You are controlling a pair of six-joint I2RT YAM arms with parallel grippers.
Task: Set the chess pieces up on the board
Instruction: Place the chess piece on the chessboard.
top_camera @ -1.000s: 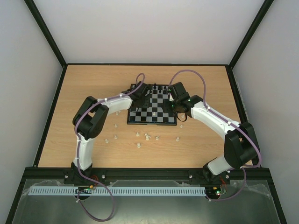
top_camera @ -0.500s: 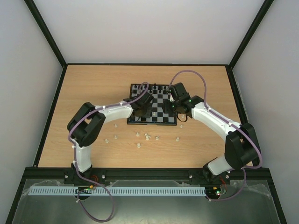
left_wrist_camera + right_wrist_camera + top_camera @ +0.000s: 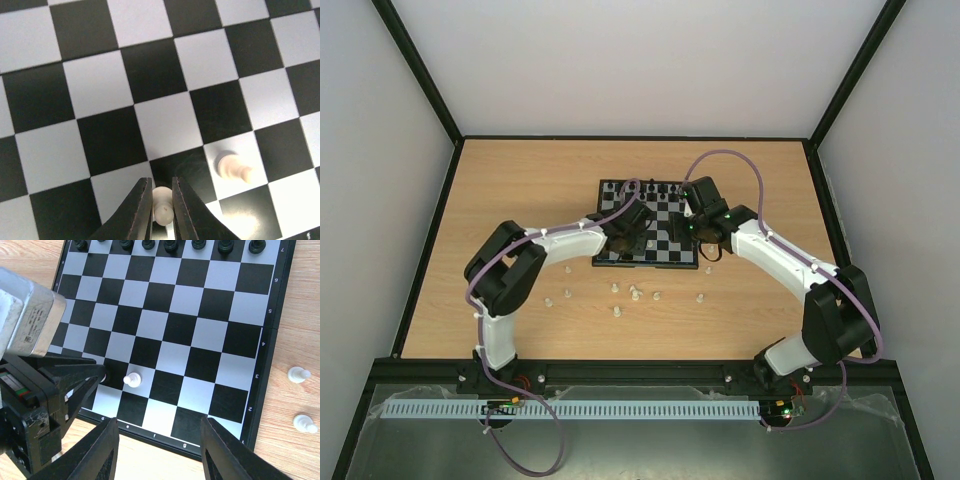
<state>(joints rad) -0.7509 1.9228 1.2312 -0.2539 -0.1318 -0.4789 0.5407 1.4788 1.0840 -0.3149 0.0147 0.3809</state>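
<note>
Travel from the far-left corner has brought the left gripper (image 3: 161, 192), clamped on a small cream plastic pawn (image 3: 162, 209), low over the black-and-pale checked chessboard's (image 3: 200, 325) near-left squares; placement looks imminent. The right gripper (image 3: 159, 426) hovers half-open and empty.

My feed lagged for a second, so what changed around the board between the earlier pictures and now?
The left gripper moved from the far-left part of the board toward its near-left corner. It now pinches a white piece. The right gripper, the pawn standing on the board and the loose pieces on the table stayed put.
</note>
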